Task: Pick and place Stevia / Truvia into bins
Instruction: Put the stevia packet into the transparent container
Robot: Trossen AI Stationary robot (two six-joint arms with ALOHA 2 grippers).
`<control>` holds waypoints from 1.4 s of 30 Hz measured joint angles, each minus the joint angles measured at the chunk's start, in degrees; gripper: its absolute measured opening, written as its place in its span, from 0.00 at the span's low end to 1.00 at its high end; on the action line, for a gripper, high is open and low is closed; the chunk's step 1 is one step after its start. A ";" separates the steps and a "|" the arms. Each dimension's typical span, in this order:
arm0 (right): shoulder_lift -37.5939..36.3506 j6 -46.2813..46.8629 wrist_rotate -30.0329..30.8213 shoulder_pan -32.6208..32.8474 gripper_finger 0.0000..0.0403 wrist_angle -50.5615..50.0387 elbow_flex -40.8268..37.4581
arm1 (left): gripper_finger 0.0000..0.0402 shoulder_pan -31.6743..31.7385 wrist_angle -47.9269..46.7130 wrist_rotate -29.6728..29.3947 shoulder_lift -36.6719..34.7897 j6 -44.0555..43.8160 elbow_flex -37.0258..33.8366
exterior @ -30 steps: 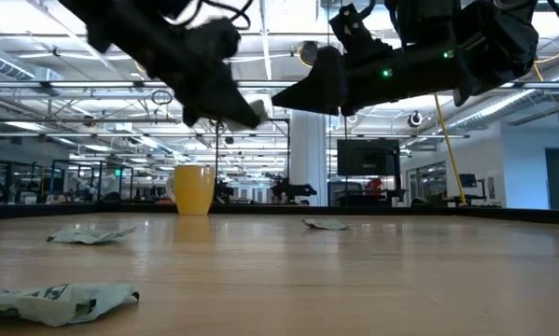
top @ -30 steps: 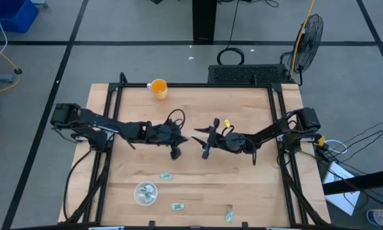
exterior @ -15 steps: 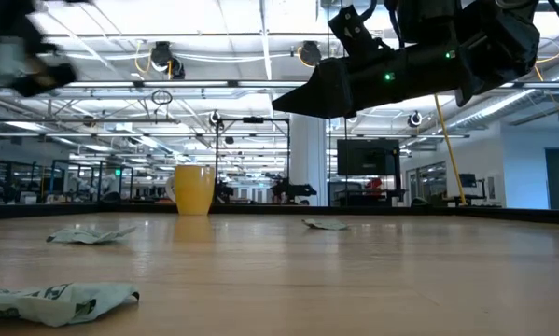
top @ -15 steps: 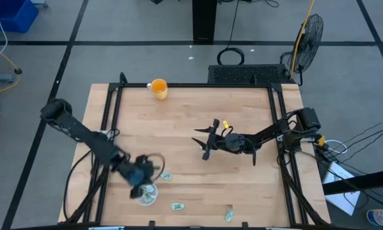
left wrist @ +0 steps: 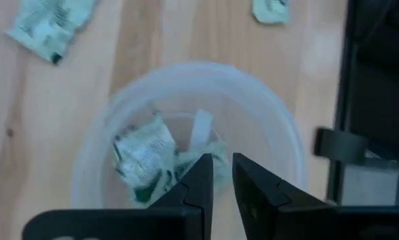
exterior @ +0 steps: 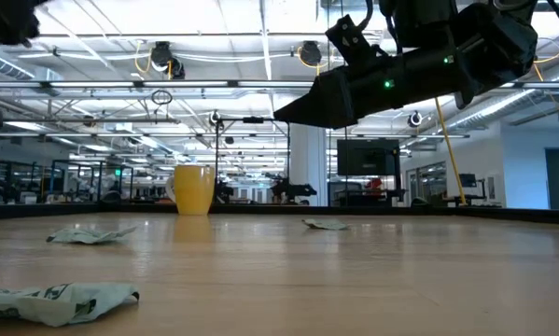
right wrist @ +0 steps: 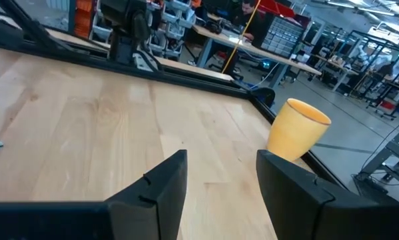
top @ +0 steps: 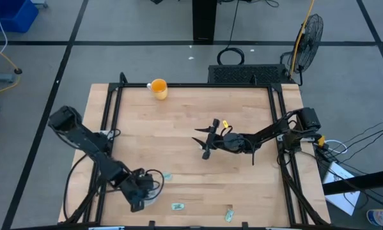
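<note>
The clear plastic cup stands near the table's near-left edge with green-and-white sachets inside. My left gripper hangs right above its mouth, fingers slightly apart with nothing between them. Three more sachets lie flat on the wood: one beside the cup, two along the near edge. My right gripper hovers open above the table's middle, holding nothing. My left gripper has let go of the white sachet, coming from above and pointing down. The sachet shows edge-on and lies below the fingers inside the cup.
A yellow-orange mug stands at the far edge, left of centre. Black frame rails run along both sides of the table. Bare wood lies between the two arms. In the low view, sachets lie close to the camera.
My left arm has swung fast from the table's middle toward the near-left corner and now stands over the cup. It has left the low view almost wholly. My right arm has kept still.
</note>
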 joint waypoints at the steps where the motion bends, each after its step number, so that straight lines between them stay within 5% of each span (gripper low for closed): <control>1: 0.00 0.00 0.00 0.00 0.43 -0.14 0.00 | 0.16 0.48 -0.04 0.20 0.21 0.04 0.00; 15: -2.11 -2.33 -0.16 0.02 0.44 -8.75 0.00 | 0.17 8.76 0.26 4.56 -7.09 3.10 0.02; 22: -8.06 13.32 -5.85 0.02 0.43 -34.99 0.02 | 0.17 13.39 1.76 -8.02 -13.42 11.65 0.02; 28: -7.38 20.92 -11.00 -0.04 0.43 -40.71 0.01 | 0.17 17.82 8.09 -19.33 -14.54 29.05 0.04; 42: -4.19 20.97 -11.46 0.92 0.41 -42.24 -0.18 | 0.17 23.64 10.29 -20.70 -14.35 33.97 0.04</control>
